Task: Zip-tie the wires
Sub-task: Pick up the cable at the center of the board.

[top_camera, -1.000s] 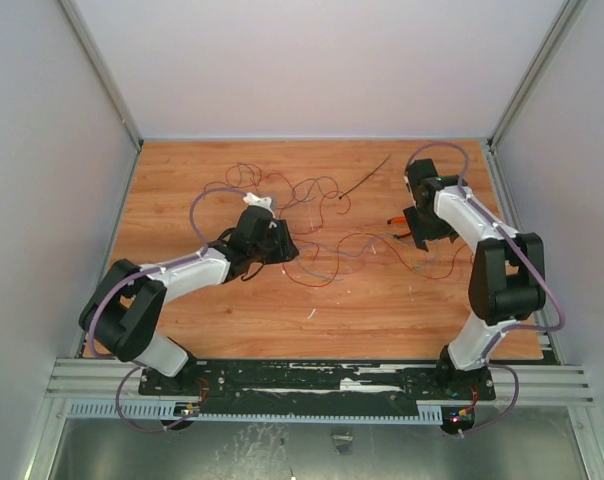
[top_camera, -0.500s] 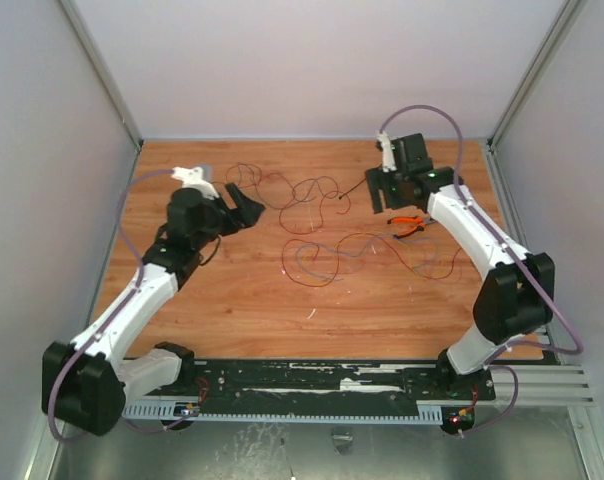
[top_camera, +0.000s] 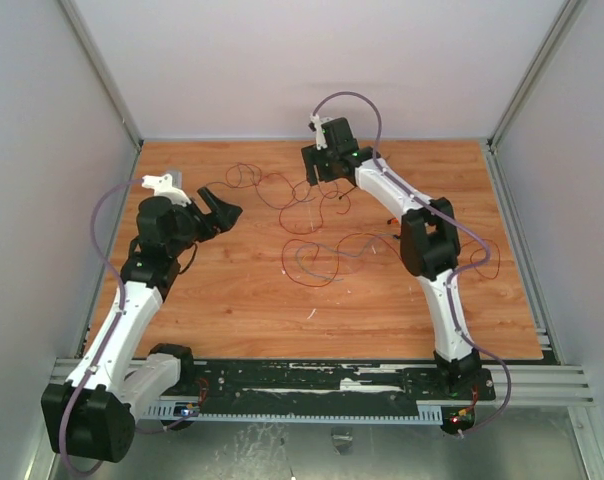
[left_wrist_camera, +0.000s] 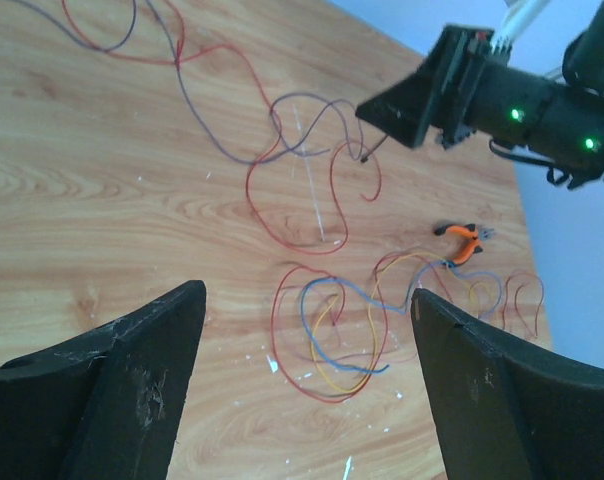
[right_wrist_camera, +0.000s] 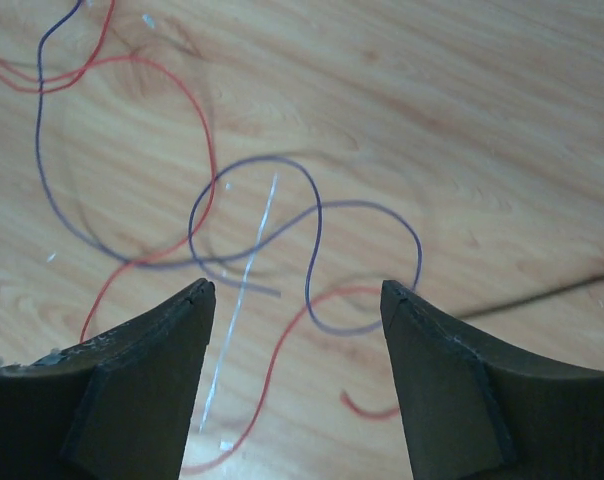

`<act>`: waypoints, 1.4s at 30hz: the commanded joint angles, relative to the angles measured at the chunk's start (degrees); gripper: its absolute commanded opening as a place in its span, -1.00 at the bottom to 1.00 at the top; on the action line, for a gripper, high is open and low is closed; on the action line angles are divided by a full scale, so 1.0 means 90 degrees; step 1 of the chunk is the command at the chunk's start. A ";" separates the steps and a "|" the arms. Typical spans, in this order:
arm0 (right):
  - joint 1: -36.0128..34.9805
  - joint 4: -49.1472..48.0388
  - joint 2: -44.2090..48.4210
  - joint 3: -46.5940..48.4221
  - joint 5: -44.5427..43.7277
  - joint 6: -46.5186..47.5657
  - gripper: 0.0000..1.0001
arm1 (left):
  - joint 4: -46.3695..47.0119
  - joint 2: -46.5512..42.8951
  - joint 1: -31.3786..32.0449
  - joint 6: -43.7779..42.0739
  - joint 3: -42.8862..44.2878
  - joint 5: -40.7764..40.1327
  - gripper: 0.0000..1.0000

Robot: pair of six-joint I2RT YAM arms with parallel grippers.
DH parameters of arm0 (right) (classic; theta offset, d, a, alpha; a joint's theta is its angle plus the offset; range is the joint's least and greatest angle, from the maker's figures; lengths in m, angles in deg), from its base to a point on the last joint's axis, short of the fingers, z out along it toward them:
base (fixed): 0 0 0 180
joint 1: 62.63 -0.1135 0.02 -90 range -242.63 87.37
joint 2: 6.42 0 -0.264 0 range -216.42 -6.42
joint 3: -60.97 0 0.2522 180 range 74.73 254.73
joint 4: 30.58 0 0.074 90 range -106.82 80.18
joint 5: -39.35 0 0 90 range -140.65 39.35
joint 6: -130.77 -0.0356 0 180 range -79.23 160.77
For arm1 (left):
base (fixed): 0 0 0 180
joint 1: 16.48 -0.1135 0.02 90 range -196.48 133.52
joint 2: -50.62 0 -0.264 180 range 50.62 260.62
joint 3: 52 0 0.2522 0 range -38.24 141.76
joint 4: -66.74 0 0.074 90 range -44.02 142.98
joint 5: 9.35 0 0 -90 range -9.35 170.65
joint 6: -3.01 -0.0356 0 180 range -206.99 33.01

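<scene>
1. My right gripper (right_wrist_camera: 297, 385) hangs low over the far middle of the table (top_camera: 232, 310). Its jaws are spread and nothing is between them.
2. My left gripper (left_wrist_camera: 302, 400) is raised over the left side and looks across the board. Its jaws are also wide apart and empty.
3. Right under the right gripper lie the wires (right_wrist_camera: 312, 235). A purple-grey strand curls into loops and crosses a red one, and all of it is flat on the wood.
4. A thin, straight dark strip at the right edge of the right wrist view is what I take for the zip tie (right_wrist_camera: 552, 292). It lies on the table just beside the right finger, outside the jaws. From above, the arm hides most of it.
5. The strands sit in two loose groups, close together. One is the far group under my right gripper. The other is nearer, mid-table, with blue and yellow strands, close to the orange pliers (left_wrist_camera: 465, 237).
6. I judge I'm at the very start: nothing is gathered, nothing is held, and the tie is not picked up.
7. The next move calls for closing the right gripper on the wires below it and lifting them. They lie flat and thin, so the fingertips must come right down to the wood. The springy strands will need bunching before any tie can go round them.
</scene>
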 commanded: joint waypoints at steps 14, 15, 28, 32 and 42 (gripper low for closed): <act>-0.0010 0.0353 -0.1296 0.1043 0.0417 0.0122 -0.17 | 0.0094 0.0103 -0.0122 -0.0030 -0.0176 0.0292 0.78; -0.0008 0.0389 -0.1300 0.1034 0.0441 0.0134 -0.22 | 0.0100 0.0108 -0.0129 -0.0019 -0.0180 0.0312 0.78; -0.0016 0.0892 -0.1168 0.1574 0.0333 0.0511 -1.00 | 0.0091 -0.0076 -0.0132 0.0031 -0.0207 0.0365 0.78; -0.0027 0.0956 -0.0586 0.2275 0.0202 0.0644 -1.00 | 0.0095 -0.0112 -0.0127 0.0066 -0.0183 0.0447 0.79; -0.0021 -0.1036 0.1516 0.2462 0.1100 0.0559 -1.00 | 0.0237 0.0158 -0.0132 -0.0152 0.0362 0.0980 0.81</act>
